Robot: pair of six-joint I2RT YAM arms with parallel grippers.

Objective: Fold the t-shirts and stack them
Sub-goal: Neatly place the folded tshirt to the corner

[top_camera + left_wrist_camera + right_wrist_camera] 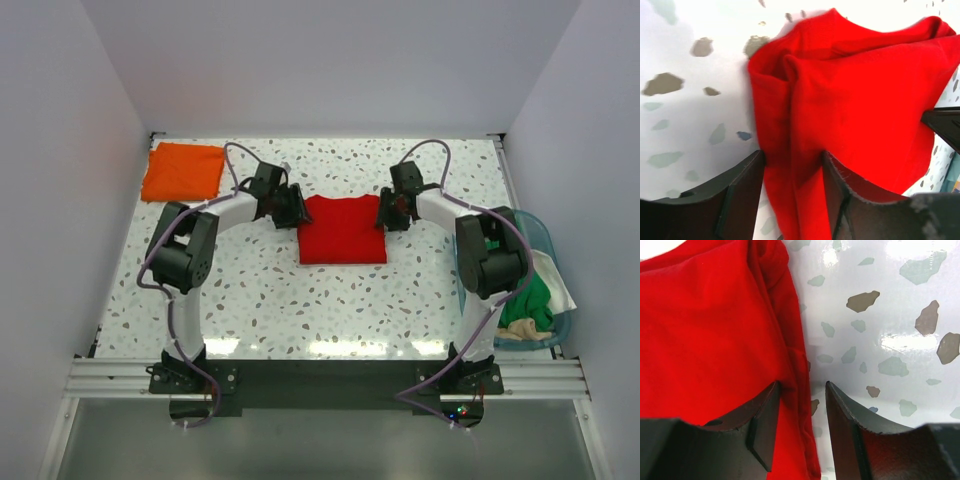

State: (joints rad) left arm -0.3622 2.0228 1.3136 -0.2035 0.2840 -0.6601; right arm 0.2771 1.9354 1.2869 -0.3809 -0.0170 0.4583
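Observation:
A bright red t-shirt (342,230) lies partly folded in the middle of the table. At its far left corner, my left gripper (295,208) is open and straddles a bunched fold of red cloth (850,100) that fills the gap between the left gripper's fingertips (792,155). My right gripper (388,212) is open at the far right corner. Its left finger (762,420) rests over the shirt's edge (715,330), while bare table shows beside its right finger (850,435). An orange t-shirt (183,171) lies folded at the far left. A green t-shirt (527,300) sits in the tub.
A translucent teal tub (545,235) stands at the right edge, holding the green shirt and pale cloth (555,285). White walls enclose the speckled table (300,300) on three sides. Both arm bases stand on the near rail.

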